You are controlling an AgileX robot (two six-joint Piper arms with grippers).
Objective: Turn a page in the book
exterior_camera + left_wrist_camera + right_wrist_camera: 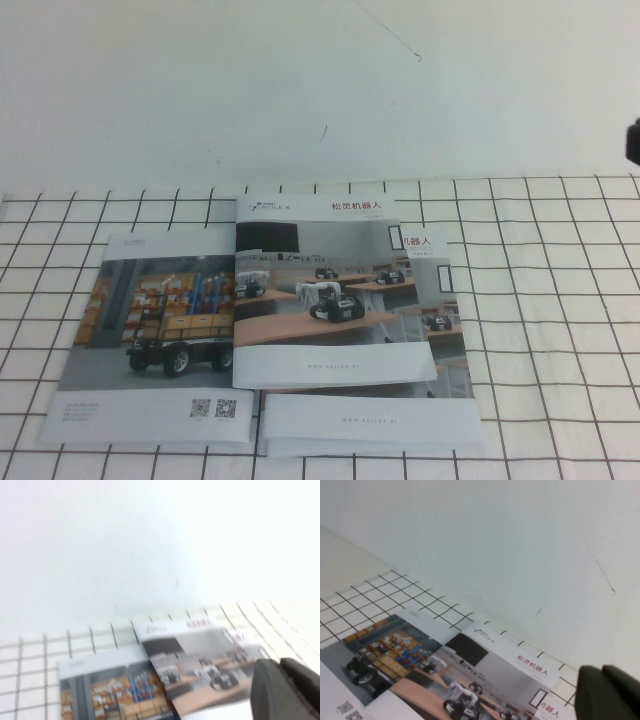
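Note:
The book (pixel 150 300) lies open on a black-grid white cloth, with its warehouse-photo sheet and QR codes on the left. The page (pixel 330 300), printed with desk robots and a Chinese title, lies flat on top. It partly covers a similar right-hand sheet (pixel 445 300). Nothing holds it. Neither gripper shows in the high view. My left gripper (pixel 280 666) is shut and empty, held high and away from the book. My right gripper (pixel 601 670) is shut and empty, off the book's far right corner, beside the page (pixel 485 675).
The grid cloth (pixel 560 300) covers the near part of the table. Beyond it is a plain white surface (pixel 300 90). A dark object (pixel 633 140) pokes in at the right edge of the high view.

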